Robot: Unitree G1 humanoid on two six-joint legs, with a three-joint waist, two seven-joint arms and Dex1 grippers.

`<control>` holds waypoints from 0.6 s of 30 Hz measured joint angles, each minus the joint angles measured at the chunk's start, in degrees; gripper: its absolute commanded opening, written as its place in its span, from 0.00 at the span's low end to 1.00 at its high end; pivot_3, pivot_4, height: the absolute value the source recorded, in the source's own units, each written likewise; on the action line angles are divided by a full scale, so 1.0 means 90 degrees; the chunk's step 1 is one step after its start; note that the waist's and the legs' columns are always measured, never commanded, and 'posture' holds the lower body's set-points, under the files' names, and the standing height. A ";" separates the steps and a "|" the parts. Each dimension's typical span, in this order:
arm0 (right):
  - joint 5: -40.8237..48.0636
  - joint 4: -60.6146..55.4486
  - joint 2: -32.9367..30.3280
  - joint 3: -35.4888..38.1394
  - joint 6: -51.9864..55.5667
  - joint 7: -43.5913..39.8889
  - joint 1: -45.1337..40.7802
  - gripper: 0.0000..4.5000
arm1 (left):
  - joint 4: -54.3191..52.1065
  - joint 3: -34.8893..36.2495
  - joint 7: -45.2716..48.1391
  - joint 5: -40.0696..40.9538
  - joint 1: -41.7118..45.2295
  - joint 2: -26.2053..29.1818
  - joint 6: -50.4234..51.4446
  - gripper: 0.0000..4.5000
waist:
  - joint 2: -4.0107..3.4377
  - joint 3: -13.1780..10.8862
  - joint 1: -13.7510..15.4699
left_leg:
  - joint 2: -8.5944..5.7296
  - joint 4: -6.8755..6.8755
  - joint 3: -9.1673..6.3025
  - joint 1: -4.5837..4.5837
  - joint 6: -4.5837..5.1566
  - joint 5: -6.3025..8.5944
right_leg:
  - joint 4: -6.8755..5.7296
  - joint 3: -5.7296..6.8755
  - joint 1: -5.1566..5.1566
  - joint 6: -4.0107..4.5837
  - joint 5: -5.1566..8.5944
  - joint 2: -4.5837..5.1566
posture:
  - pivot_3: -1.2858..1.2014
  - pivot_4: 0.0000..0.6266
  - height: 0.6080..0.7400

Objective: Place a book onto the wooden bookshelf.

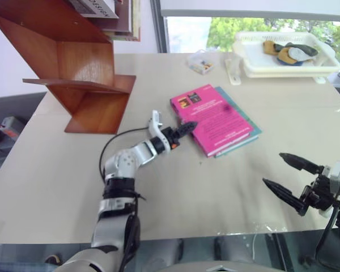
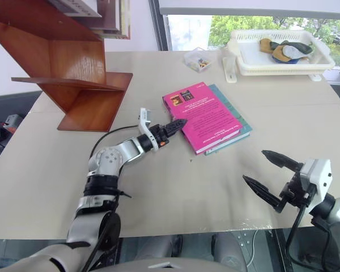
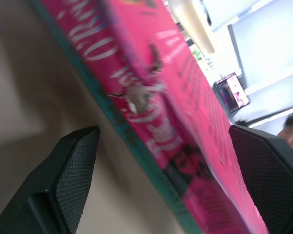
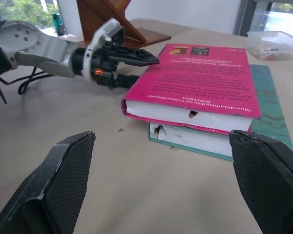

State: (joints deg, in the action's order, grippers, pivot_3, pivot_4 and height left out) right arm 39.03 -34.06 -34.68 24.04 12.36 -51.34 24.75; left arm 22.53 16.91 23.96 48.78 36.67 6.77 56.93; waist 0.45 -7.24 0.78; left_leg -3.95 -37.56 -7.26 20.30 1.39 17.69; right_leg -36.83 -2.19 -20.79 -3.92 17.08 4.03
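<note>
Now the left gripper (image 2: 178,123), fingers wide open and empty, should straddle only the pink book (image 2: 207,116), not the teal book (image 2: 238,129) beneath; right gripper (image 2: 266,174) open, empty

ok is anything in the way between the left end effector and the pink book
Nothing visible. The left end effector is open at the spine edge of the pink book, one finger over the cover. The pink book lies on a teal book, which is beneath it, not between them.
</note>
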 measured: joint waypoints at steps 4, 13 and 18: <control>0.0000 -0.0134 0.0093 0.0109 -0.0019 0.0128 0.0171 1.00 | 0.0277 0.0302 -0.0280 0.0166 0.0222 -0.0168 0.0394 0.99 | 0.0001 0.0001 0.0002 | 0.0000 -0.0001 0.0000 0.0000 0.0000 0.0000 | -0.0001 0.0000 0.0000 0.0000 0.0000 0.0000 | 0.52 0.24 1.00; -0.0037 -0.0364 0.0125 0.0159 -0.0059 0.0150 0.0458 1.00 | 0.1464 0.1229 -0.0963 0.0669 0.0949 -0.0420 0.1286 0.99 | 0.0002 0.0001 0.0000 | -0.0004 -0.0010 -0.0002 0.0000 0.0000 0.0000 | -0.0007 0.0002 0.0001 -0.0001 0.0000 -0.0001 | 0.52 0.24 1.00; -0.0044 -0.0364 0.0122 0.0169 -0.0093 0.0126 0.0463 1.00 | 0.1995 0.1438 -0.0954 0.0672 0.1225 -0.0281 0.1448 0.99 | 0.0002 0.0002 0.0001 | -0.0004 -0.0011 -0.0002 -0.0002 -0.0001 -0.0001 | -0.0011 0.0002 0.0001 -0.0001 0.0000 -0.0002 | 0.52 0.24 1.00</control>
State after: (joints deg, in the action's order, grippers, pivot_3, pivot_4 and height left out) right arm 38.63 -37.33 -33.58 25.56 11.52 -50.21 28.92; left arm 40.49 29.85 15.37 54.83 47.70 4.24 69.97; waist 0.46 -7.22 0.79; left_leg -3.98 -37.66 -7.27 20.29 1.38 17.69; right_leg -36.94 -2.17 -20.78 -3.93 17.08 4.01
